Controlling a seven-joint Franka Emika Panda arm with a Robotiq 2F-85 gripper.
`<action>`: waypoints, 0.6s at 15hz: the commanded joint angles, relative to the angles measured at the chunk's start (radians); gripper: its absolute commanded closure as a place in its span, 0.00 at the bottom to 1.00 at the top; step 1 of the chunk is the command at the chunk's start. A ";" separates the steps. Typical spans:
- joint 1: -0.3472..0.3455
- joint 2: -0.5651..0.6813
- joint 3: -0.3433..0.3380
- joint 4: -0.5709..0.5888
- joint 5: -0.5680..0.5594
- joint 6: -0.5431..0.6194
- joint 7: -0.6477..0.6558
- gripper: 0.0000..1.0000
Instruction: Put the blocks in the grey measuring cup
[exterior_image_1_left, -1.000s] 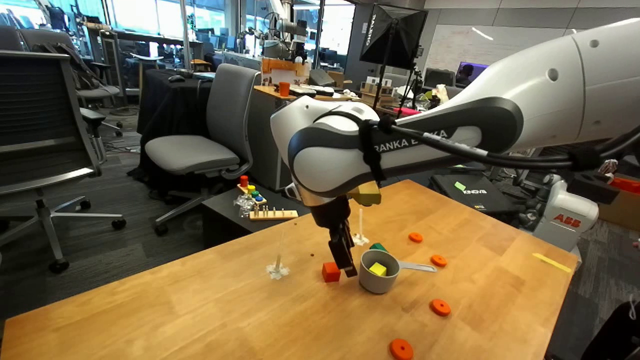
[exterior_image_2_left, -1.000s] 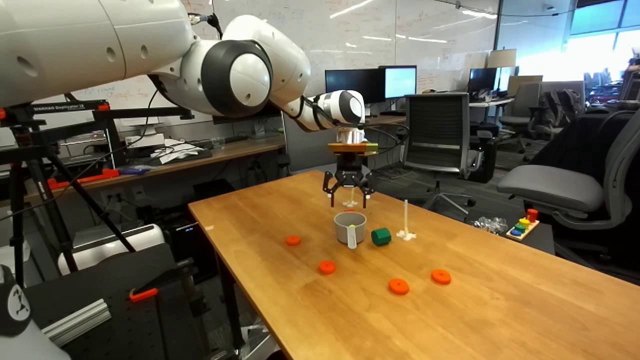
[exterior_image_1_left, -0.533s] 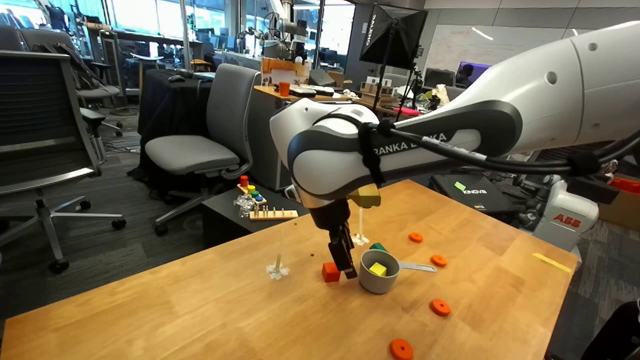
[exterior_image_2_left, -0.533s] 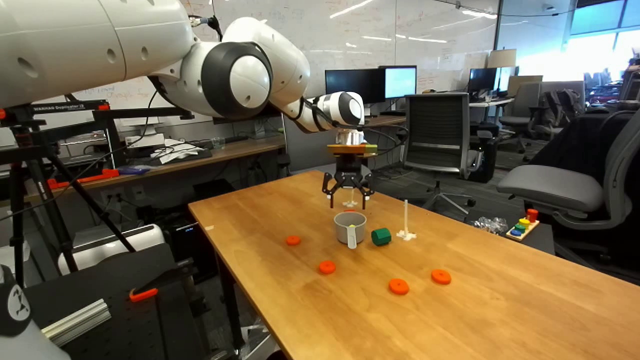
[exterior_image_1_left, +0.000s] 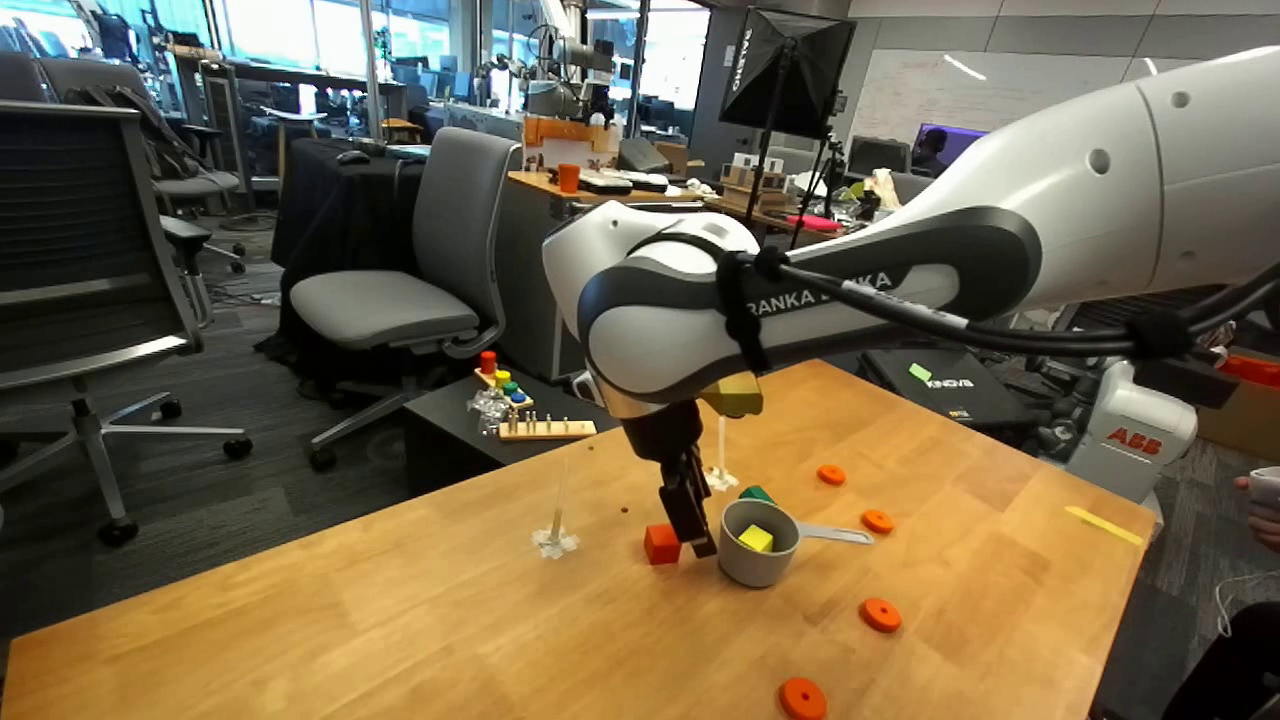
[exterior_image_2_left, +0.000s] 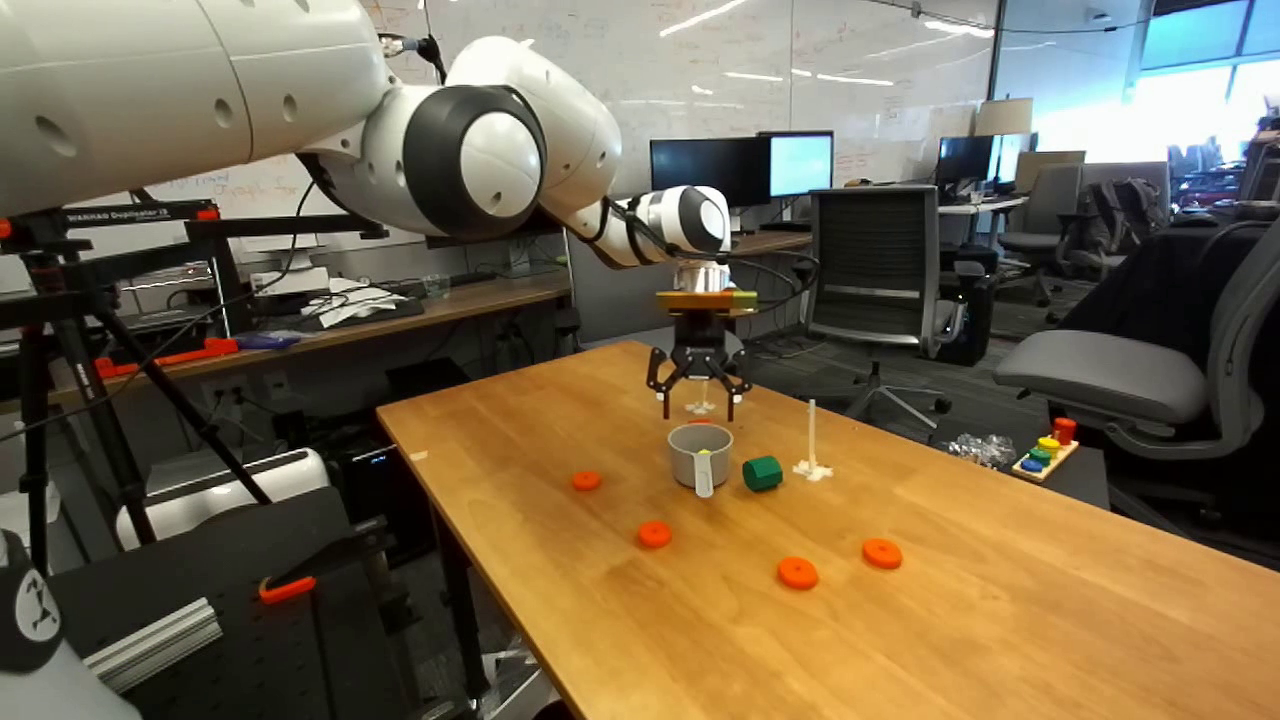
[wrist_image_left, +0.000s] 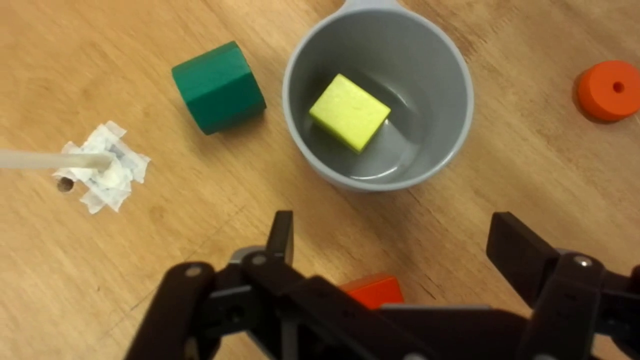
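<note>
The grey measuring cup (exterior_image_1_left: 742, 568) stands upright on the table, also in an exterior view (exterior_image_2_left: 684, 466) and the wrist view (wrist_image_left: 436, 75). A yellow-green block (wrist_image_left: 350, 111) lies inside it, also seen in an exterior view (exterior_image_1_left: 756, 539). A red block (exterior_image_1_left: 660, 545) sits on the table beside the cup, on the side away from its handle. In the wrist view the red block (wrist_image_left: 376, 291) is partly hidden by my gripper's linkage. My gripper (wrist_image_left: 391, 220) is open and empty, above the table between red block and cup. It also shows in an exterior view (exterior_image_2_left: 698, 414).
A green hexagonal block (wrist_image_left: 220, 90) lies close beside the cup. Several orange discs (exterior_image_1_left: 881, 615) are spread over the table (exterior_image_1_left: 420, 600). Two thin white posts (exterior_image_2_left: 812, 440) are taped upright to it. A person's hand (exterior_image_1_left: 1265, 528) shows at an exterior view's right edge.
My arm has sunk very slightly, with the gripper still open. The blocks and cup have not moved. A person's hand has come into an exterior view at its right edge.
</note>
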 joint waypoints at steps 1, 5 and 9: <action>0.011 0.017 -0.017 0.046 -0.022 -0.002 -0.009 0.00; 0.013 0.035 -0.014 0.069 -0.035 0.029 -0.008 0.00; 0.005 0.053 0.009 0.082 -0.007 0.106 -0.002 0.00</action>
